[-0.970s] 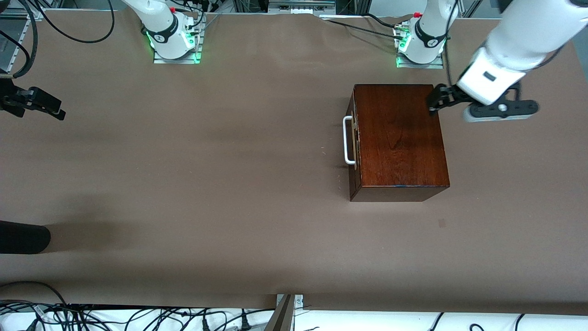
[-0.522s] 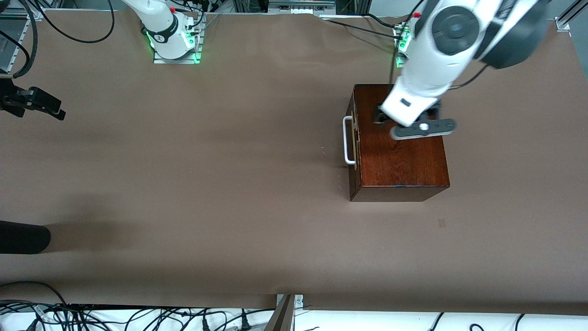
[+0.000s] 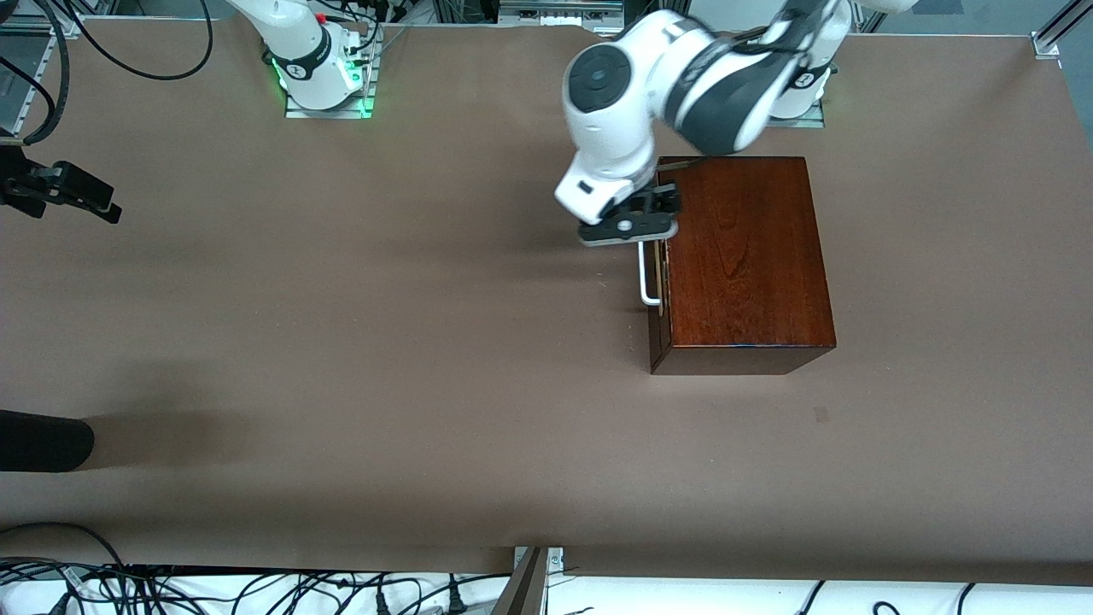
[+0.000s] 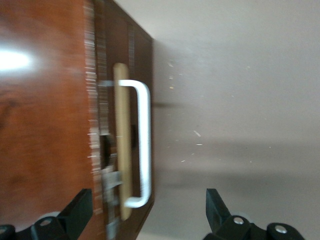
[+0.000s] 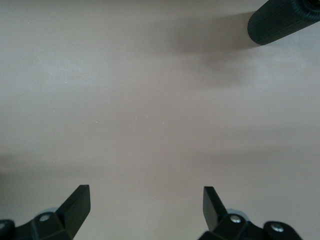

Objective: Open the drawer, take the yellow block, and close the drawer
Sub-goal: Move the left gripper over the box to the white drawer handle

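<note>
- Hovering over the white handle of the drawer, the left gripper has its fingers spread wide and grips nothing.
- The drawer sits shut in the dark wooden box, toward the left arm's end of the table.
- The right gripper waits over bare table, fingers apart, near a black cylinder.

A brown table carries the mahogany box.
</note>
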Robot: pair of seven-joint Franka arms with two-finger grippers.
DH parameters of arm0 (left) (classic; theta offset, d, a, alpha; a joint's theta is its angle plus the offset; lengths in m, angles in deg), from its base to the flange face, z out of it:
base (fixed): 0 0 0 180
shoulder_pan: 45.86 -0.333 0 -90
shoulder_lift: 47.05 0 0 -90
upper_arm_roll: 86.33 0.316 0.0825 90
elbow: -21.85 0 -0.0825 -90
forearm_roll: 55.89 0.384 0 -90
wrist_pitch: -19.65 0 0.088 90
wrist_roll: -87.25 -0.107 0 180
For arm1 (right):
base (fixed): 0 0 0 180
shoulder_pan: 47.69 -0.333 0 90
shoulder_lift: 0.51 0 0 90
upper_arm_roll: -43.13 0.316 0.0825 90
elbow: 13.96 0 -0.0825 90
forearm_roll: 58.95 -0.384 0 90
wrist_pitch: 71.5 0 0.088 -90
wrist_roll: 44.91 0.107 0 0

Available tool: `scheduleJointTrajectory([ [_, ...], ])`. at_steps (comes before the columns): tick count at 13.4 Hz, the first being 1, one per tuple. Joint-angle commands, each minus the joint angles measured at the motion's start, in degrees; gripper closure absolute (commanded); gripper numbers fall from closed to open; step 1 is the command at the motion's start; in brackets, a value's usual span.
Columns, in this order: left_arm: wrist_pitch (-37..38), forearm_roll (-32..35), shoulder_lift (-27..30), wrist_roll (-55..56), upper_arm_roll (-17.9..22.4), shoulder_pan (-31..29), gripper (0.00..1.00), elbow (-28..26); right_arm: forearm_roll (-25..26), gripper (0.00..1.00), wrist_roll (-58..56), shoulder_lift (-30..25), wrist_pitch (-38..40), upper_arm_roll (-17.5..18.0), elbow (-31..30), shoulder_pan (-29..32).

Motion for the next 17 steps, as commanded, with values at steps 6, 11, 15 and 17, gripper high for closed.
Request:
scheduleJointTrajectory([
  [6, -5.3, 8.2, -8.8, 2.2, 1.9, 4.1, 0.0, 1.7, -0.8, 0.0, 0.5, 0.6, 0.6, 0.2, 1.5, 0.5],
  [11, -5.3, 11.1, -8.6, -0.3, 3.3, 3.8, 0.0, 1.5, -0.8, 0.0, 0.5, 0.6, 0.5, 0.2, 1.5, 0.5],
  [15, -5.3, 11.0, -9.1, -0.1, 3.9, 3.6, 0.0, 1.2, -0.9, 0.0, 0.5, 0.6, 0.5, 0.2, 1.5, 0.5],
  [17, -5.7, 11.0, -10.0, -0.1, 3.9, 3.7, 0.0, 1.2, -0.9, 0.0, 0.5, 0.6, 0.5, 0.2, 1.5, 0.4],
])
